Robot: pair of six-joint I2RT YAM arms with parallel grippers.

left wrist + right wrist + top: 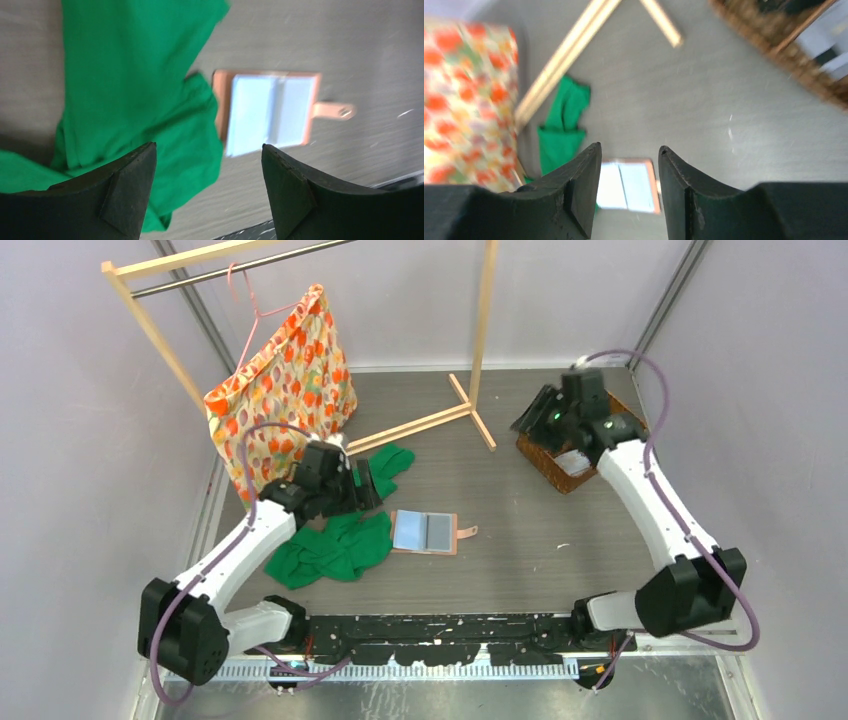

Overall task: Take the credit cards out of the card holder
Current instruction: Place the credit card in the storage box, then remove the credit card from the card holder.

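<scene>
Salmon card holder [425, 532] — open, blue-grey inside

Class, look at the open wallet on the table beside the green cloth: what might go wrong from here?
The green cloth lies against the card holder, so the open left gripper may snag fabric instead. The holder lies flat with nothing pinning it, so a pinch might slide it.

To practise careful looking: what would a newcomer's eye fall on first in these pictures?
The bright orange-flowered cloth hanging from the wooden rack, far left. Then the crumpled green cloth at mid-table, with the card holder lying open, pale blue inside, just right of it.
</scene>
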